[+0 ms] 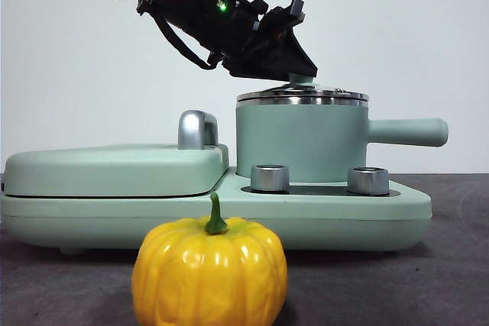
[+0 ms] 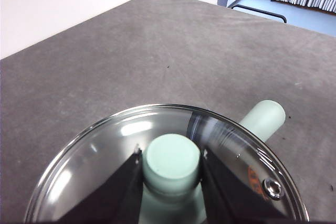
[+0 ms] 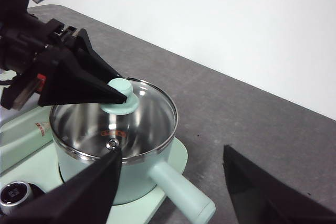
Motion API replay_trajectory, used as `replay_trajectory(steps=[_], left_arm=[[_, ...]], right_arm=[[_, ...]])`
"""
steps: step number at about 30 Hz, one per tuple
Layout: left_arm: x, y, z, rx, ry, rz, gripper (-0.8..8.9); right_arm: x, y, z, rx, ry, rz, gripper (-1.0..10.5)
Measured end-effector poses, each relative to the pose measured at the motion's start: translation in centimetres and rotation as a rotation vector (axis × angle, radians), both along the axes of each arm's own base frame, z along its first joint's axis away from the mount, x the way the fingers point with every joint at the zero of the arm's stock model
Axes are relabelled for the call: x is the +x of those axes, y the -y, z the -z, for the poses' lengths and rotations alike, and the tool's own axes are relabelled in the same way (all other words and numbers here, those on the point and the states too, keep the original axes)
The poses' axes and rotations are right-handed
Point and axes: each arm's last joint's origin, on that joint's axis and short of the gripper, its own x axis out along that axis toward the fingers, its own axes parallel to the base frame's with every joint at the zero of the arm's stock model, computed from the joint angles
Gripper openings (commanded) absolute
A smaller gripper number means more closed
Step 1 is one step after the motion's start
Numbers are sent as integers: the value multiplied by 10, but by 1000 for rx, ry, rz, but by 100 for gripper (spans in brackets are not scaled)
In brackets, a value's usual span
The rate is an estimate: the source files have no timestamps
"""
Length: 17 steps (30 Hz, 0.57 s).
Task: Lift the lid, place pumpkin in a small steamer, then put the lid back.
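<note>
Left gripper (image 2: 171, 167) clamps the lid (image 2: 105, 150) knob atop the small steamer (image 1: 302, 143); right gripper (image 3: 170, 182) gapes wide.

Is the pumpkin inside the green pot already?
No, the pumpkin sits on the table in front of the pot.

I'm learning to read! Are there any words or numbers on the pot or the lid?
Nothing readable.
Lid: small orange-red print on the glass, too blurred to read.
Griddle cover: tiny orange label, too small to read.
Left gripper, on the knob: no writing.
</note>
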Motion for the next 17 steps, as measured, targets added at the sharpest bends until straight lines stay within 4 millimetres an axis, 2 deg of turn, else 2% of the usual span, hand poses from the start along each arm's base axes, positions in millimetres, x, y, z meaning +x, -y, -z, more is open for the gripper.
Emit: replay_trajectory(steps=[3,8,12,17], left_arm=[[-4,-3,-9,-2,5,0,7],[-19,-20,-50,-57,86,-28,7],[-27,-46,-76,-58,100,-93,10],[-29,-84,-86,-7,16,-202,11]], right_arm=[[0,0,0,0,-2,0,307],[0,0,0,-1,-5,0,307],[0,0,0,3,-6,-20,308],[-3,-6,1,11,-20,-99,308]])
